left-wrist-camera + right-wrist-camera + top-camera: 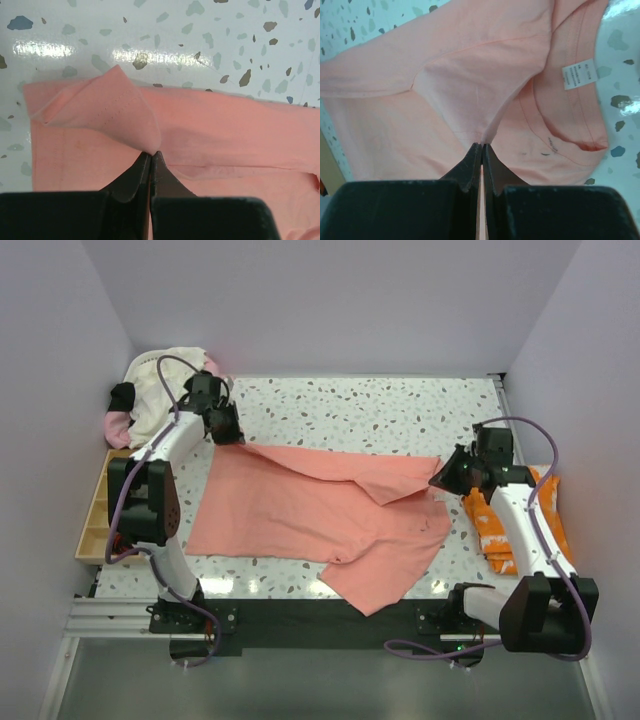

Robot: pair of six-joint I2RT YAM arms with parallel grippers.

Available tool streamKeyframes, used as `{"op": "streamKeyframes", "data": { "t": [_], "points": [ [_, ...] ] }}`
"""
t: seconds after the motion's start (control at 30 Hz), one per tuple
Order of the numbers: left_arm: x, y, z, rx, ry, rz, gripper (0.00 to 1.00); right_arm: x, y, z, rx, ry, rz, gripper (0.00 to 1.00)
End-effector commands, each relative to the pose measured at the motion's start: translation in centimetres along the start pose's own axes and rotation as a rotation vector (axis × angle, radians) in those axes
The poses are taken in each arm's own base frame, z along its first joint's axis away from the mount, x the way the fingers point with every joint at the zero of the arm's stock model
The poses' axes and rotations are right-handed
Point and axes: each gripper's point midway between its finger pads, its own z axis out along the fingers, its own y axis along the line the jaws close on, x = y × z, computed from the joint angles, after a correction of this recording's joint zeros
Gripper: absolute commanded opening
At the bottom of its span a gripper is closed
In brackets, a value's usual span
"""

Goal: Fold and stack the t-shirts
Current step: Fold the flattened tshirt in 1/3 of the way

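Speckled table [400,405], white walls around. Spread flat between both arms: salmon-pink t-shirt [300,505]. Under the right arm: orange t-shirt [492,528]. Beyond the left arm: cream and pink shirts [160,385], heaped. Both left fingers [131,177] and right fingers [496,172] are pinched together on raised folds of salmon cloth. The neck label [577,76] lies ahead-right of the right tips.

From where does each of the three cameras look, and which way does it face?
Top external: above and behind the arm bases, facing down over the table; shows both arms, left claw and right claw.
Left wrist: on the left arm, facing down at a folded edge of the salmon-pink t-shirt; own shut claw shows.
Right wrist: on the right arm, facing the shirt's white neck label; own shut claw shows.
Shared: both wrist views show that pinched shirt and the speckled table.
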Motion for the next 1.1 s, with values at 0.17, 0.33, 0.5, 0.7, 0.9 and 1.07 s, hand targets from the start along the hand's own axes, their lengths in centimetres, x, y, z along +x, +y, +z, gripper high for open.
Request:
{"op": "streamKeyframes", "data": {
  "t": [0.17,0.33,0.5,0.7,0.9,1.07],
  "points": [
    [-0.3,1.7,-0.5,-0.085,-0.023,0.024,0.0,-6.6,-1.3,0.2,0.159,-0.194,-0.076,0.0],
    [1.1,2.3,-0.4,-0.099,0.002,0.031,0.0,-6.4,-1.1,0.5,0.15,-0.161,-0.072,0.0],
    [2.7,2.3,-0.8,-0.08,0.024,0.024,0.0,-4.5,-1.1,0.2,0.135,-0.093,-0.069,0.0],
    [4.5,2.9,-1.0,-0.092,0.049,0.022,0.0,-0.6,-2.0,-0.1,0.126,0.014,-0.046,0.0],
    [5.9,3.5,-1.1,-0.11,0.077,0.018,0.0,2.8,-4.2,0.3,0.169,0.082,-0.017,0.0],
    [7.2,4.4,-0.8,-0.143,0.11,0.019,0.19,3.1,-5.0,0.6,0.2,0.082,-0.014,0.32]
  ]
}}
